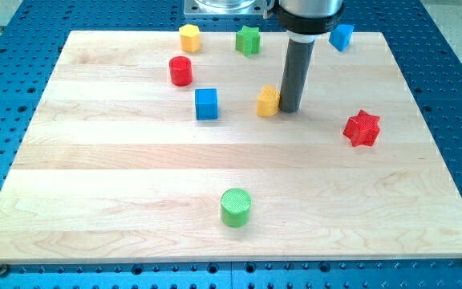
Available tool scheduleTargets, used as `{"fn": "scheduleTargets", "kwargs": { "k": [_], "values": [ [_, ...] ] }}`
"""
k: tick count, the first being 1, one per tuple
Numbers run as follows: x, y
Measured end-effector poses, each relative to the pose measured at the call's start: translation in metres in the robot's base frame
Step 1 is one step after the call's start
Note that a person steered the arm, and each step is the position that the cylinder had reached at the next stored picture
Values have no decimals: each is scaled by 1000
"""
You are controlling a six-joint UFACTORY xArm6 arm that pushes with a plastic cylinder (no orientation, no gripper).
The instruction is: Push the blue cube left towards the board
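The blue cube [206,103] sits on the wooden board [135,177], left of centre in the upper half. My tip [289,109] is to its right, right beside a yellow-orange block [268,101], which lies between my tip and the blue cube. A second blue block [342,36] sits at the view's top, right of the rod.
A red cylinder [180,71] is above-left of the blue cube. A yellow hexagonal block [189,38] and a green star [248,39] sit near the top edge. A red star [362,128] is at the right. A green cylinder [236,207] is near the bottom.
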State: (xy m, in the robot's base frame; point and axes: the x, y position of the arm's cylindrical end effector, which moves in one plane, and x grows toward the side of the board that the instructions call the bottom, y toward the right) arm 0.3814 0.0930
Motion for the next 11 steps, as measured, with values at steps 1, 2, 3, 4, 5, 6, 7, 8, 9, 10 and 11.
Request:
{"fn": "scheduleTargets", "kwargs": {
  "k": [1,2,3,4,5,6,7,8,9,10,11],
  "values": [
    [15,-24],
    [61,-36],
    [56,-84],
    [24,-86],
    [18,-88],
    [18,-123],
    [22,-137],
    [-15,-91],
    [-38,-95],
    [-9,-129],
    [6,-160]
  ]
}}
